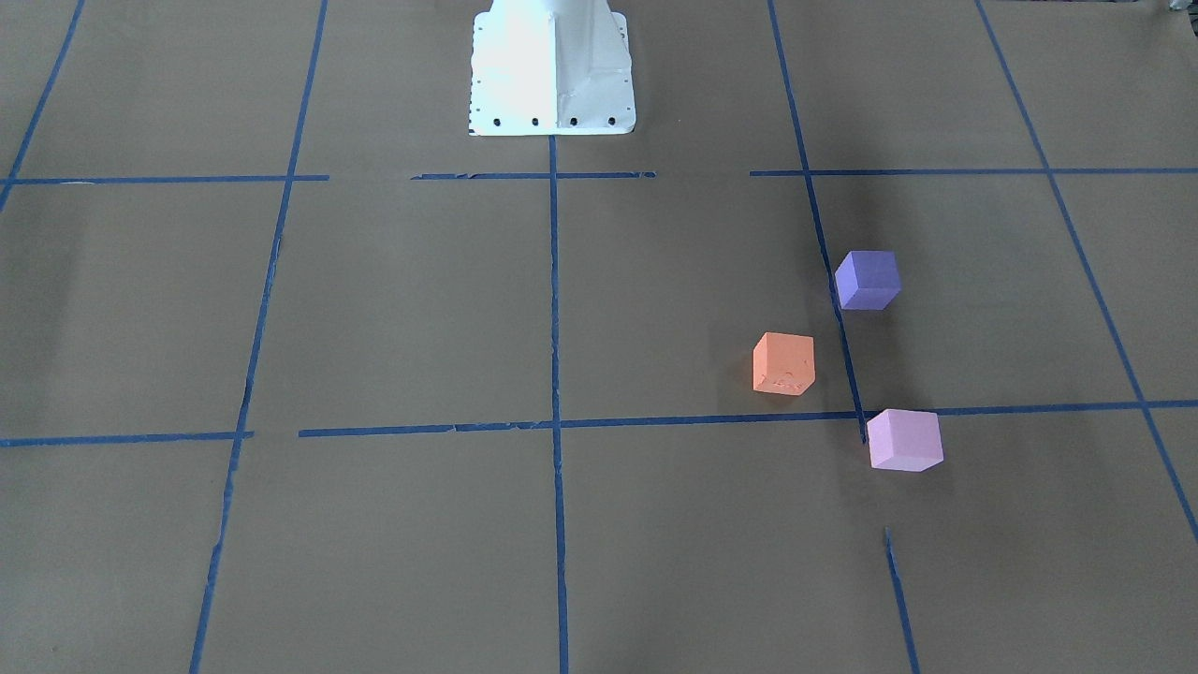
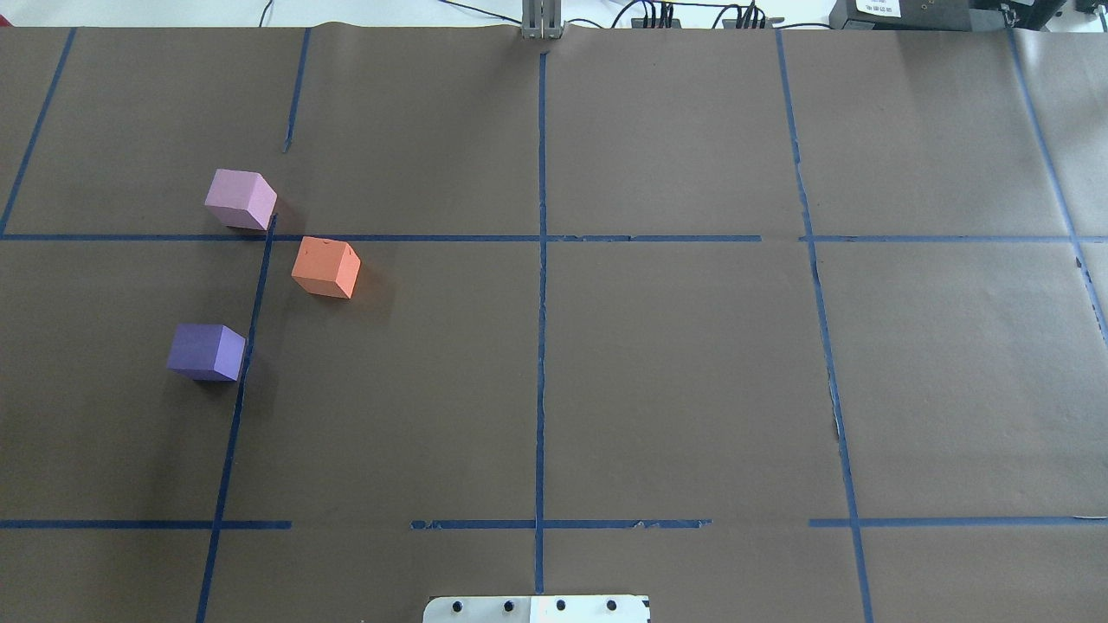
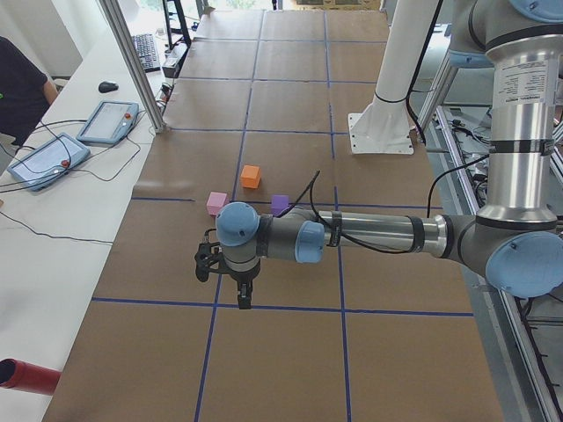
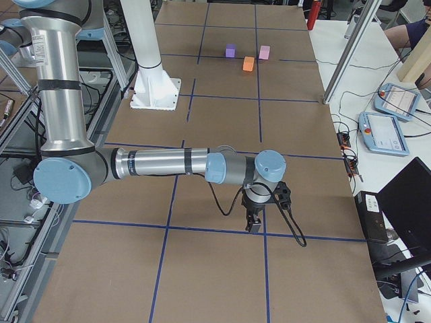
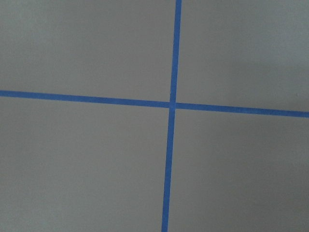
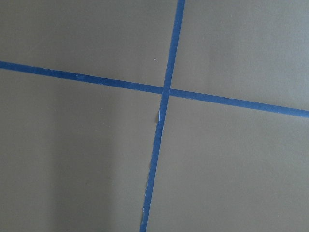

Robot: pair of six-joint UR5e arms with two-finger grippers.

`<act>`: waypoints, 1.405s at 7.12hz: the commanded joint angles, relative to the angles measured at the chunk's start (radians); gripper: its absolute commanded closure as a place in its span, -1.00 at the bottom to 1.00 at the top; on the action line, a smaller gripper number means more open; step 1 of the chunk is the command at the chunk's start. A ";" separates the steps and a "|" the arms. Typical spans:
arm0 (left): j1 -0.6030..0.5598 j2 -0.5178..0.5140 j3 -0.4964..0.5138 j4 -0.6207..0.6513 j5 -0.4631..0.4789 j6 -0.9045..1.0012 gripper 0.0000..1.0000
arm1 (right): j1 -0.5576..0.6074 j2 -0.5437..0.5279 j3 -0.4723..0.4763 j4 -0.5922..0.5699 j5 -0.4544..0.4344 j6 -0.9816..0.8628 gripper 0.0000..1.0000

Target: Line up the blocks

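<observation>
- The counter (image 2: 692,389) is covered in brown paper, marked into a grid by blue tape lines (image 2: 541,260).
- All three blocks stand on the robot's left half of the counter, nearer the middle than the left edge. They do not touch one another.
- The pink block (image 2: 241,199) is the one closest to the far edge. One lower corner of it sits at a crossing of two tape lines.
- The orange block (image 2: 325,268) stands near the pink one, a little closer to the robot's edge and further toward the counter's middle.
- The blue-violet block (image 2: 206,351) is nearest the robot's edge of the three. It sits just beside a tape line, on the side facing the left edge.
- The three form a bent row, with the orange block set off to one side of the other two.
- The left gripper (image 3: 244,301) hangs pointing down over the counter's left end, near a tape line and well apart from the blocks. I cannot tell whether it is open or closed, and nothing is seen in it.
- The right gripper (image 4: 254,227) hangs the same way over the right end, far from the blocks. How wide it stands cannot be told either.
- Each wrist view shows only a tape crossing on brown paper.
- The white base plate (image 1: 552,70) stands at the middle of the robot's edge.
</observation>
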State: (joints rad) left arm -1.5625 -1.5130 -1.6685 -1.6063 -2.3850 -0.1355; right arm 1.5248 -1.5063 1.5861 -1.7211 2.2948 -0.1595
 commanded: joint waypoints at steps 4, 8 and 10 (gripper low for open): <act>0.002 0.005 0.004 0.000 0.003 -0.003 -1.00 | 0.000 0.000 0.000 0.000 0.000 0.000 -1.00; 0.021 -0.019 0.000 -0.003 -0.002 -0.006 -1.00 | 0.000 0.000 0.000 0.000 0.000 0.000 -1.00; 0.109 -0.091 -0.010 -0.001 -0.003 -0.007 -1.00 | 0.000 0.000 0.000 0.000 0.000 0.000 -1.00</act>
State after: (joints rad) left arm -1.4994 -1.5630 -1.6719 -1.6080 -2.3863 -0.1408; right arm 1.5248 -1.5064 1.5861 -1.7211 2.2948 -0.1595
